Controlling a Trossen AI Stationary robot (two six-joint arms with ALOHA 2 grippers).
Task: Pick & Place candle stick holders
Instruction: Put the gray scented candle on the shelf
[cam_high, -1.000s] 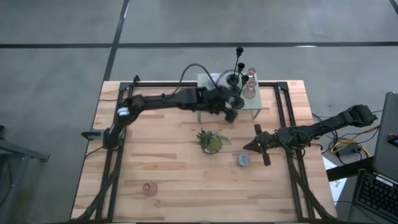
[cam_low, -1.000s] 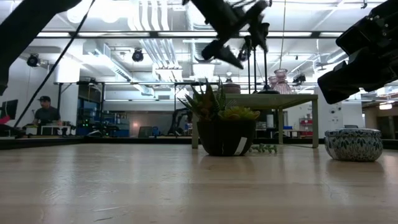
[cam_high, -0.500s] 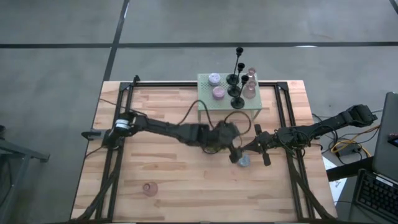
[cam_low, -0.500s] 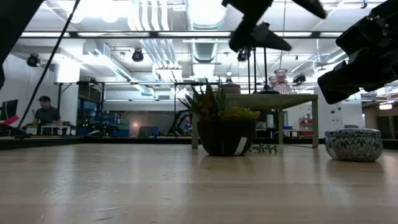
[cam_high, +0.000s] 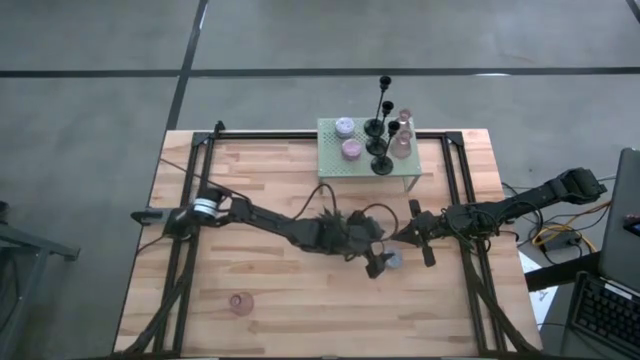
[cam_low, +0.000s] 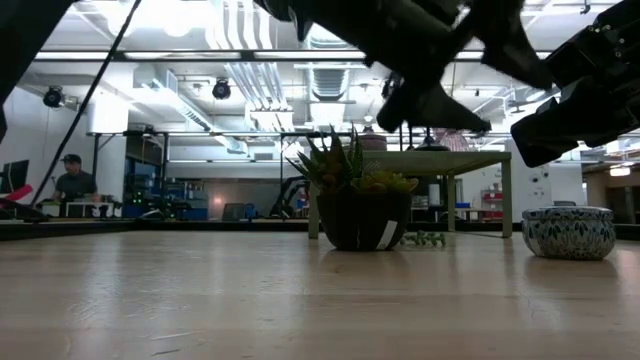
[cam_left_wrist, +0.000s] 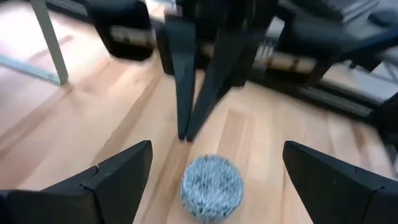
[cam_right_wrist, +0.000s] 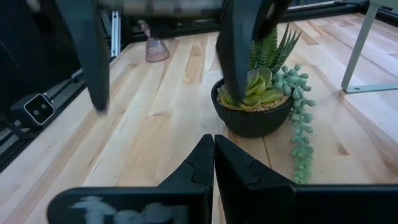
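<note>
1. The left gripper (cam_left_wrist: 208, 186), fingers spread wide, is hovering directly over the blue holder (cam_left_wrist: 212, 186).
2. The right gripper (cam_high: 412, 232), fingers pressed together, is waiting just beside that holder.

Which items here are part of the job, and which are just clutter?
Job: black candlesticks, clear pink holder and two lilac holders on the rack; blue holder under the open left gripper; pink holder at the table's near edge.

Clutter: plant, green rack. Right gripper waits shut.
</note>
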